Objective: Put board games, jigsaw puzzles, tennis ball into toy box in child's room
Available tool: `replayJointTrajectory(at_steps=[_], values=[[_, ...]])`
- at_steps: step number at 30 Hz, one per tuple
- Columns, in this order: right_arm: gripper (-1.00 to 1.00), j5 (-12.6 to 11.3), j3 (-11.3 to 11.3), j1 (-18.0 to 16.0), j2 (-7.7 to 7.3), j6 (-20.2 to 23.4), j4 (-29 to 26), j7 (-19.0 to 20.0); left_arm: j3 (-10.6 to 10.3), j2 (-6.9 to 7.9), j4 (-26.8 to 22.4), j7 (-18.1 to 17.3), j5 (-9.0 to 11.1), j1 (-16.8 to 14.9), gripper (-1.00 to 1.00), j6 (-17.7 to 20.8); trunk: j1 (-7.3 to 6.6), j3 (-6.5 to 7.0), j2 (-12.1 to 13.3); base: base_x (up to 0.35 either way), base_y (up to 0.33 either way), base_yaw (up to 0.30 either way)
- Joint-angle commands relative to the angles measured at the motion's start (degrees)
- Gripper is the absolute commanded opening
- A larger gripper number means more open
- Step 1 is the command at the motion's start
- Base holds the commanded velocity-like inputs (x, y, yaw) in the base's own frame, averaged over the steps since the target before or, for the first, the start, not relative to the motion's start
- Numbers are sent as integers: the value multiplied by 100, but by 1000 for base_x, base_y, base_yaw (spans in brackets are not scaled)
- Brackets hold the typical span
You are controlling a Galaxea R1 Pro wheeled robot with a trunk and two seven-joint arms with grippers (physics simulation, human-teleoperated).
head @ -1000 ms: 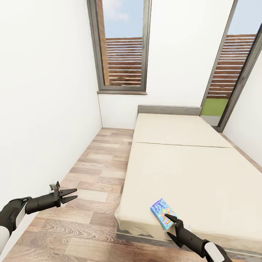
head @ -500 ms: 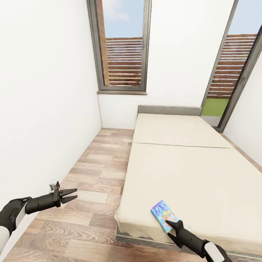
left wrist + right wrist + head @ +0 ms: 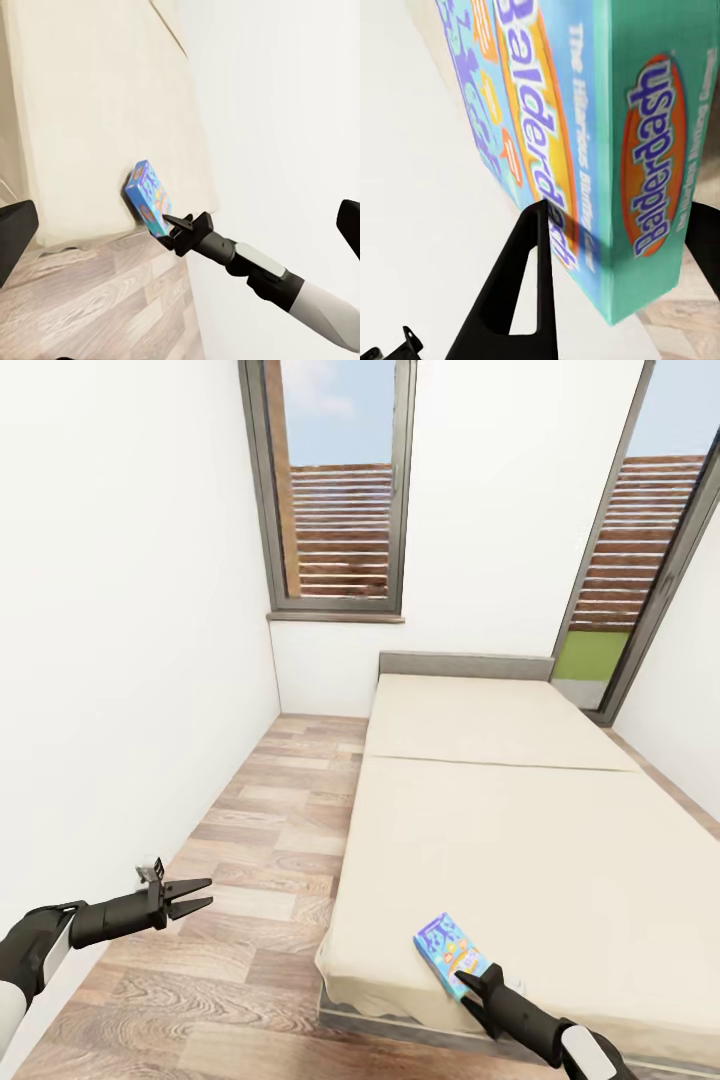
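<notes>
One board game (image 3: 451, 952) lies flat at the bed (image 3: 520, 840) corner, long axis along the right gripper (image 3: 473, 990), whose closed fingers grip its near end; both are shifted slightly nearer than before.

White walls (image 3: 130, 610), a wood-plank floor (image 3: 260, 840) and two tall dark-framed windows (image 3: 335, 490) under daylight.

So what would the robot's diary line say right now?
right gripper: closed, gripping board game | board game: on bed corner | left gripper: open, over floor
</notes>
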Motion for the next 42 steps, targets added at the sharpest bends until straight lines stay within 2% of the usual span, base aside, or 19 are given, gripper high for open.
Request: replayJointTrajectory(at_steps=[1, 30, 37, 42], values=[[-100, 26, -33, -4, 2, 29, 3, 11, 4, 0, 0, -24, -7, -4, 100, 62, -23, 13, 39, 0, 0, 0], [-100, 29, -33, -11, -25, 47, -41, 36, -17, 0, 0, -24, -16, -4, 100, 71, -660, 534, 1202, 0, 0, 0], [-100, 32, -8, -9, -35, 74, -453, 78, -18, 0, 0, -24, -9, -3, 100, 62, -814, 660, 1483, 0, 0, 0], [-100, 35, 0, -5, -41, 96, -595, 304, -16, 0, 0, -24, -14, -8, 100, 62, -924, 749, 1684, 0, 0, 0]])
